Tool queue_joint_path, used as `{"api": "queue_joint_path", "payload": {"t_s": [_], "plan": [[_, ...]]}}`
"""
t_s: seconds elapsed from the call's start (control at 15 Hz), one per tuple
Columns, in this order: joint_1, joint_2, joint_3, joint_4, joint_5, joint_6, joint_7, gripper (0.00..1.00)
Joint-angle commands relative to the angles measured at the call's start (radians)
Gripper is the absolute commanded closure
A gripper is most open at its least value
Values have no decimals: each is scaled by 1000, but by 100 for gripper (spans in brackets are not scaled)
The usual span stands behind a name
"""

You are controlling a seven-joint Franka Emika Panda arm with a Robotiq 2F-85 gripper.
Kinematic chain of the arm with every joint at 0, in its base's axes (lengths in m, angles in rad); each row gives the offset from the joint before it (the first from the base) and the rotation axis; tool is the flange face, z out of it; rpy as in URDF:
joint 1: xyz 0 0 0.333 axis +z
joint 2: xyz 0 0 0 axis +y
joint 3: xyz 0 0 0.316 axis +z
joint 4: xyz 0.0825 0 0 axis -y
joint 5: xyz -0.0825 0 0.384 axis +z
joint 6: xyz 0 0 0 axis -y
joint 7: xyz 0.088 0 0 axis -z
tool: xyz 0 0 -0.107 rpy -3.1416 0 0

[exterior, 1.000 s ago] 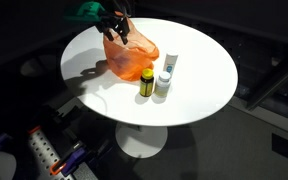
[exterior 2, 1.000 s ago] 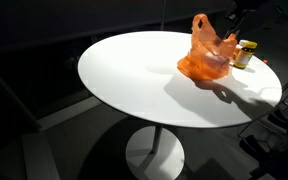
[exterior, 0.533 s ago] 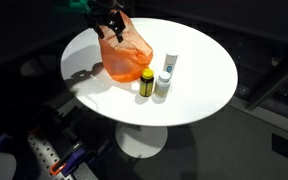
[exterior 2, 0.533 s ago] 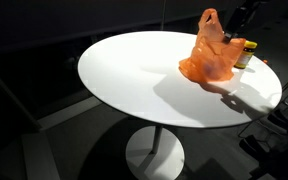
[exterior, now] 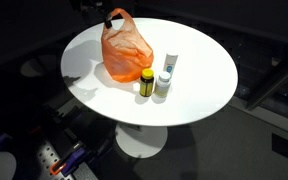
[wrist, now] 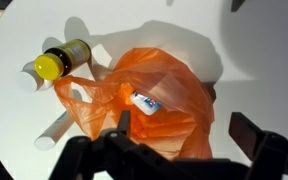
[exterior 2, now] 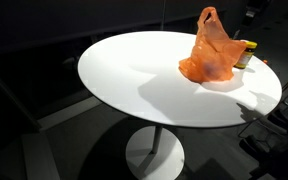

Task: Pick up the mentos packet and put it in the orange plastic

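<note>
No wording is legible: the markings on the mentos packet (wrist: 147, 102) and the dark bottle (wrist: 74, 50) are too blurred.

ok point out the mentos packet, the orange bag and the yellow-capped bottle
mentos packet (wrist: 147, 102), wrist view, its middle
orange bag (exterior: 124, 52), in an exterior view, its crinkled side
yellow-capped bottle (wrist: 69, 54), wrist view, its body

The gripper (wrist: 181, 125) is up high and looks down from above. In the wrist view its two dark fingers (wrist: 124, 122) come in from the bottom edge. One is on each side, and they are spread wide apart, gripping nothing.
</note>
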Motion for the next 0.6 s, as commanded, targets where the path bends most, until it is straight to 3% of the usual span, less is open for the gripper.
{"api": "queue_joint_path", "payload": {"t_s": [0.0,0.33,0.4,0.53], "plan": [[29,-68,-14,6,91,-58,-95,0],[40,-84,-24,5,146,-49,-159,0],[27,-80,-2,2,116,-52,-104,0],[29,-80,-7,2,126,-51,-123,0]]}}
